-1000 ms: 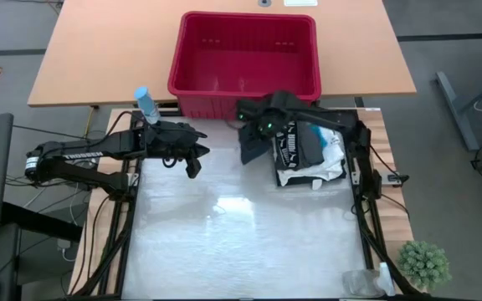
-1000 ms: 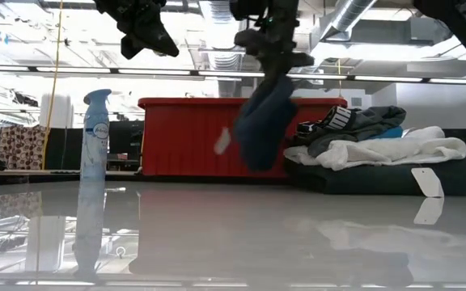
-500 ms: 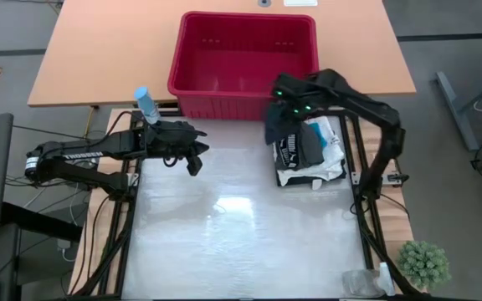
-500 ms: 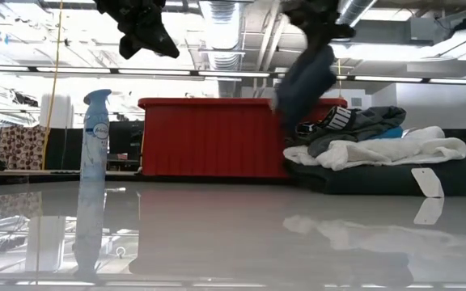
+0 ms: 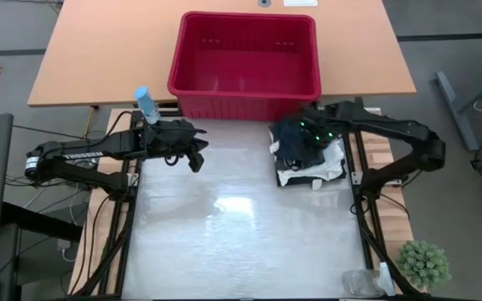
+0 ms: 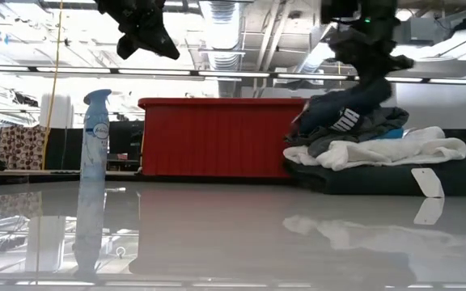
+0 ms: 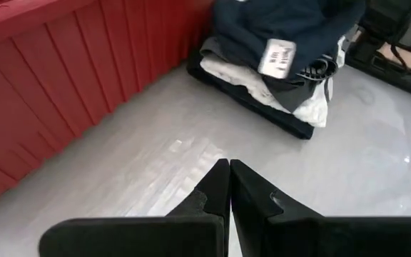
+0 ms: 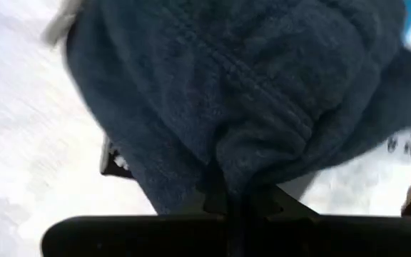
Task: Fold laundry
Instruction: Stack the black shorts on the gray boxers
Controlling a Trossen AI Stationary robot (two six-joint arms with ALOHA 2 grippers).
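Note:
A dark blue-grey garment (image 6: 342, 113) hangs from my right gripper (image 8: 227, 194), which is shut on it above the laundry pile (image 6: 379, 158) at the table's far right. The pile (image 5: 329, 163) holds a white garment on a dark one, with more dark pieces on top. In the high view the right gripper (image 5: 305, 134) stands over the pile's far left part. My left gripper (image 5: 195, 160) hangs shut and empty in the air at the far left, in front of the red basket. It also shows shut in its wrist view (image 7: 229, 178). My right gripper pinches a bunched fold of the dark garment (image 8: 223, 153) between its two fingers, coming from above and pointing steeply down. The cloth hangs slack below the fingers. Its lower part (image 6: 330, 121) rests on top of the pile.
The red slotted basket (image 5: 245, 84) stands beyond the table's far edge, in the middle. A spray bottle (image 6: 95, 129) stands at the far left. A small green plant (image 5: 425, 263) sits at the near right corner. The table's middle (image 5: 241, 226) is bare.
My right gripper has swung toward the table's right edge, carrying the dark garment from in front of the basket to above the pile and sinking a little. The garment hung free before. Its lower part now lies on the pile.

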